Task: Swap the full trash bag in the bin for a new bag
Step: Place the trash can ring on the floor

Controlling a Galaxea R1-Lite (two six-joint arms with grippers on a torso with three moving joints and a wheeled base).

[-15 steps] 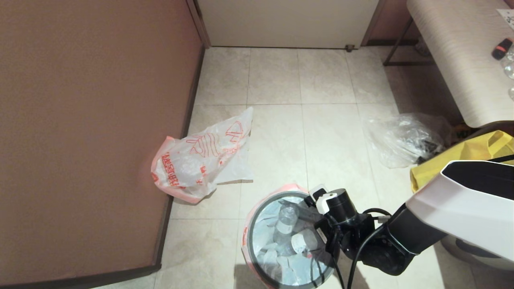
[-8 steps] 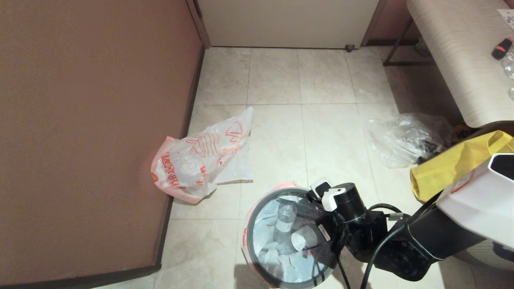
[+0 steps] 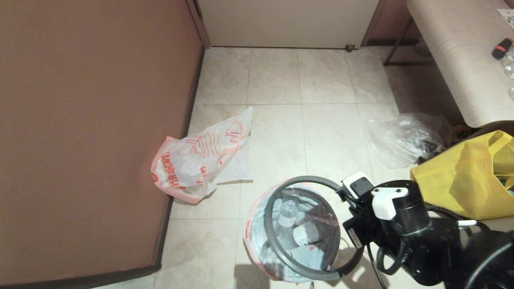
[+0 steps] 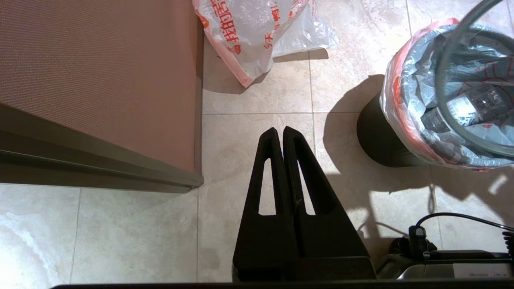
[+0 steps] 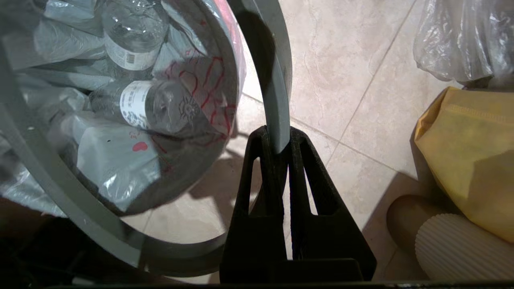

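The black bin (image 4: 377, 136) stands on the tiled floor near me. The full trash bag (image 3: 281, 224) lines it, holding clear bottles, and its pink-orange edge is folded over the bin's lip (image 4: 391, 76). The grey ring rim (image 3: 305, 179) hangs tilted above the bin, off to its right. My right gripper (image 5: 276, 138) is shut on the ring rim (image 5: 277, 80); in the head view its wrist (image 3: 397, 208) covers the fingers. The new bag (image 3: 196, 160), with red-orange print, lies crumpled on the floor to the left. My left gripper (image 4: 282, 130) is shut and holds nothing, above bare floor left of the bin.
A brown panel (image 3: 92, 132) runs along the left, close to the new bag. At the right are a clear plastic bag (image 3: 401, 138), a yellow tote (image 3: 461, 180) and a bench (image 3: 461, 60). Bare tiles lie between the bin and the back door.
My right arm has moved right and up, carrying the grey ring off the bin's top. The full bag's folded edge now shows uncovered. The new bag has not moved.
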